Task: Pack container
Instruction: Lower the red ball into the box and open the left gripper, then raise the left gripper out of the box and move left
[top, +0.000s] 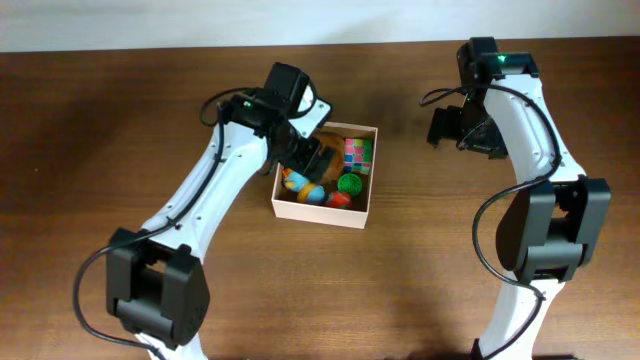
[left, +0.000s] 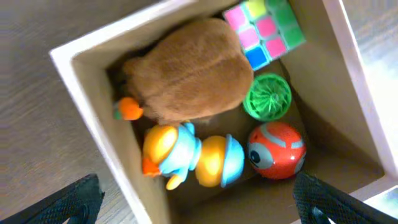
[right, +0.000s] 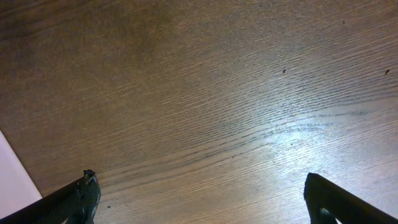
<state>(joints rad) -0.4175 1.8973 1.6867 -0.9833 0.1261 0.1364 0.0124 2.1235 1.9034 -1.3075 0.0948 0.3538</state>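
Soft glare on table (right: 298, 134), mild blur

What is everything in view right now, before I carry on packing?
container: 1, cream walls, tan floor, mid-table
plush toy: 1, brown, in container
puzzle cube: 1, multicoloured, container corner
spiky ball: 1, green, beside cube
round toy: 1, orange-white, beside spiky ball
duck toy: 1, yellow-blue, beside plush
small piece: 1, orange, against wall
table: 1, brown wood
left gripper: 1, black, open above container
right gripper: 1, black, open over table
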